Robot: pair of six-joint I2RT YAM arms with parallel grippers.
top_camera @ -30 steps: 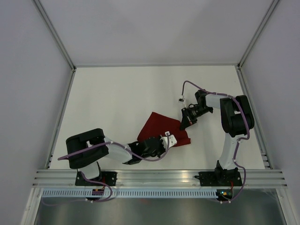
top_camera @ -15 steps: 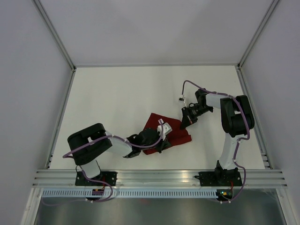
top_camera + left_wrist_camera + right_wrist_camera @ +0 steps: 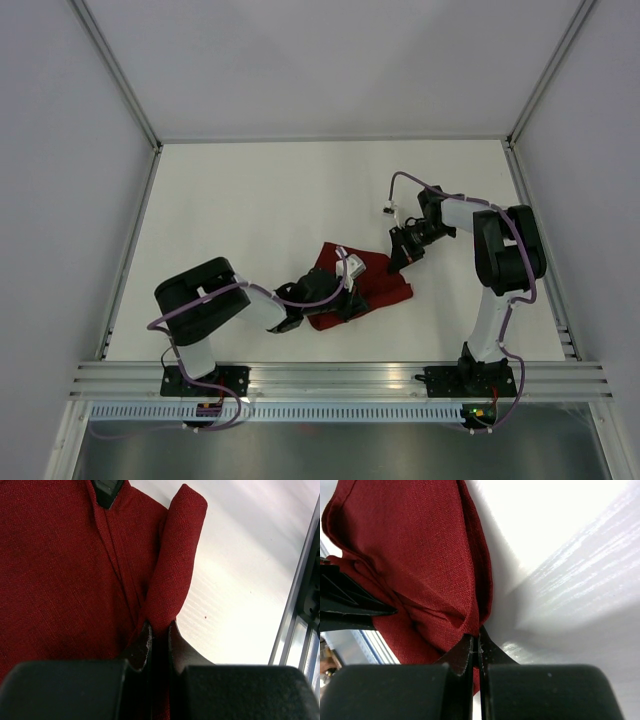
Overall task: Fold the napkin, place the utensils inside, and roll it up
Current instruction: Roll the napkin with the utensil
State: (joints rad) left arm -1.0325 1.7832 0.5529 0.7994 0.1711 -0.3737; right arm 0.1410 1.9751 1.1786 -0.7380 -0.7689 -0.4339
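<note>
Top view: napkin (image 3: 385, 290) bunched on table (image 3: 250, 200) between 2 arms; left gripper (image 3: 348, 297) on its near-left part, right gripper (image 3: 398, 267) at far-right corner.
Left wrist: left gripper (image 3: 159, 630) clamped on raised napkin (image 3: 60, 570) fold.
Right wrist: right gripper (image 3: 475, 642) pinching napkin (image 3: 420, 555) edge, fingers tight together.

Right pincer (image 3: 476, 642) tight on an edge of the maroon napkin (image 3: 415, 545), white table (image 3: 570, 580) beneath.
</note>
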